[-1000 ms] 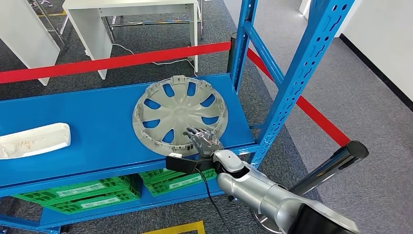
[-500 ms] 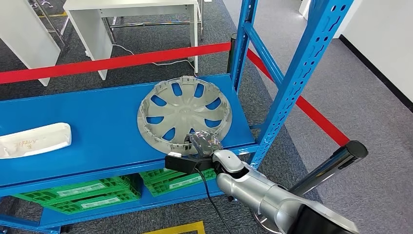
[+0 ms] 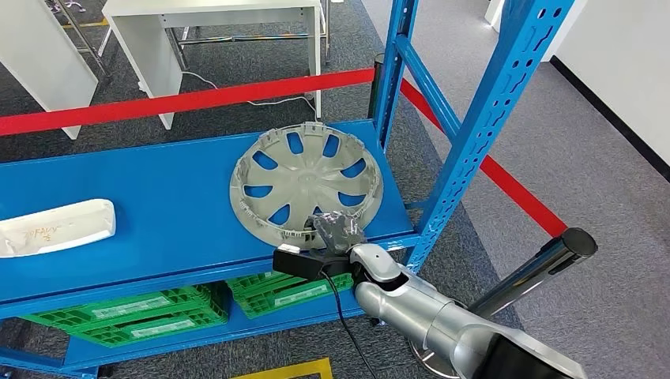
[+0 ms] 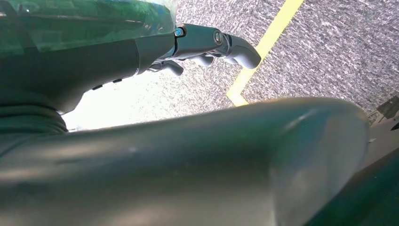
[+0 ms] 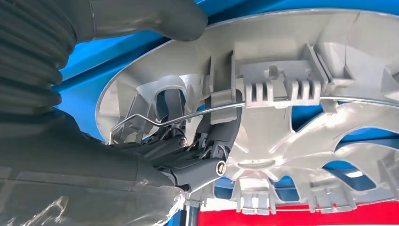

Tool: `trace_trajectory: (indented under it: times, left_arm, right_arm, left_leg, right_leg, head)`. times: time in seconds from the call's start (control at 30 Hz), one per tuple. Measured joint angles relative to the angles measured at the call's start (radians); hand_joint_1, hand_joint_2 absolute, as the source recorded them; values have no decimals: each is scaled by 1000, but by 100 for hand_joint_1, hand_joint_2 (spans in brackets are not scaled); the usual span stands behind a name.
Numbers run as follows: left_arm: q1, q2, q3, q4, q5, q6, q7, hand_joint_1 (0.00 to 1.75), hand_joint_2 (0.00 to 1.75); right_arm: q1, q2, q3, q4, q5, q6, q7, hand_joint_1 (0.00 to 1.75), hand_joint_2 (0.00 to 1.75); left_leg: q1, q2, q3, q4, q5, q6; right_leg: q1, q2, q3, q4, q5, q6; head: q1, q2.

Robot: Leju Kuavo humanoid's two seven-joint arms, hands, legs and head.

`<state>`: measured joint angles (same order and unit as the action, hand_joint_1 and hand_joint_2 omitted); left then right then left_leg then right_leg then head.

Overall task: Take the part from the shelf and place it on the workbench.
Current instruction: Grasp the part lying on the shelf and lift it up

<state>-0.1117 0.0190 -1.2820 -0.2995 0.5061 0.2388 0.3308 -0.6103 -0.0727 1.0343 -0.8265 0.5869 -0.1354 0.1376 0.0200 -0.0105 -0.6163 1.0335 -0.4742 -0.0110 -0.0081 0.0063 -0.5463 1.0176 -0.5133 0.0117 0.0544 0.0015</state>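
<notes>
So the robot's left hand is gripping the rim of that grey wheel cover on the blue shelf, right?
Not quite: it is the right hand that grips the rim of the grey wheel cover on the blue shelf, as the head view shows. The left hand hangs over the floor, holding nothing.

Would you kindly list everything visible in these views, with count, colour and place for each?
Silver-grey plastic wheel cover: one, grey, on the blue shelf's right end, inner side up.
White moulded plastic part: one, white, left on the same shelf.
Blue metal shelf rack: one, blue, in front of the robot.
Green plastic crates: at least two, green, on the lower level.
Red barrier belt: red, stretched behind the rack from a dark post.
White tables: two, white, behind the belt.
Yellow floor line: yellow, on grey carpet.
Right hand: grips the cover's near rim.
Left hand: holds nothing, hanging over the carpet.
</notes>
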Motion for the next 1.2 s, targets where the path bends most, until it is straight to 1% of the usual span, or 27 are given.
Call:
trace_trajectory:
  times: [0.07,0.17,0.27,0.33,0.53,0.7,0.8,0.9,0.97,1.03,1.1,1.2]
  left_arm:
    - [0,-1,0,0,2,0,-4,0,0]
    - [1,-3,0,0,7,2,-17,0,0]
    - [2,-4,0,0,7,14,-35,0,0]
    - [3,-4,0,0,3,24,-46,0,0]
    - [4,-8,0,0,-8,42,-77,0,0]
    - [4,-13,0,0,-15,45,-88,0,0]
    - [4,-13,0,0,-16,44,-93,0,0]
    - [4,-15,0,0,-17,45,-98,0,0]
    - [4,-16,0,0,-16,47,-100,0,0]
    - [4,-18,0,0,-13,51,-101,0,0]
    - [4,-20,0,0,-8,52,-101,0,0]
    - [4,-21,0,0,0,52,-94,0,0]
  right_arm:
    - [11,-2,-14,-12,-44,-30,-32,175,175]
    - [41,-7,-56,-56,-163,-88,-113,175,175]
    - [88,-12,-106,-137,-269,-114,-183,175,175]
    - [121,-17,-138,-214,-315,-124,-215,175,175]
    - [184,-49,-221,-460,-372,-128,-231,175,175]
    - [221,-74,-262,-603,-422,-116,-252,175,175]
    - [234,-88,-277,-671,-413,-121,-257,175,175]
    - [239,-103,-285,-732,-373,-129,-235,175,175]
    - [242,-112,-287,-766,-359,-130,-218,87,175]
    - [244,-121,-288,-792,-356,-130,-204,0,87]
    - [244,-126,-291,-807,-355,-129,-180,0,0]
    - [235,-133,-291,-812,-327,-104,-89,0,0]
  left_leg:
    - [0,0,0,0,0,0]
    - [0,0,0,0,0,-1]
    - [0,0,0,0,-1,-1]
    - [0,0,-1,0,-1,-1]
    - [0,0,-1,0,-2,-1]
    - [0,0,-1,0,-2,-2]
    - [0,0,-1,0,-2,-2]
    - [0,0,-1,0,-2,-2]
    - [0,0,-1,0,-2,-2]
    - [0,0,-1,0,-2,-2]
    - [0,0,-1,0,-3,-2]
    - [0,0,-1,0,-3,-2]
  right_leg:
    - [0,0,0,0,0,0]
    - [0,0,0,0,0,0]
    - [0,0,-1,0,0,0]
    - [0,0,-1,0,0,0]
    - [0,0,-1,0,-1,0]
    - [0,1,-1,0,-1,0]
    - [0,1,-1,0,-1,0]
    - [0,1,-1,0,-1,0]
    - [0,1,-1,0,-1,0]
    - [0,1,-1,0,-1,0]
    - [0,1,-1,0,-1,0]
    - [0,1,-1,0,-1,0]
  head:
    - [0,0]
    - [0,0]
    - [0,0]
    - [0,0]
    - [0,0]
    - [0,0]
    - [0,0]
    - [0,0]
    - [0,0]
    - [0,0]
    - [0,0]
    - [0,0]
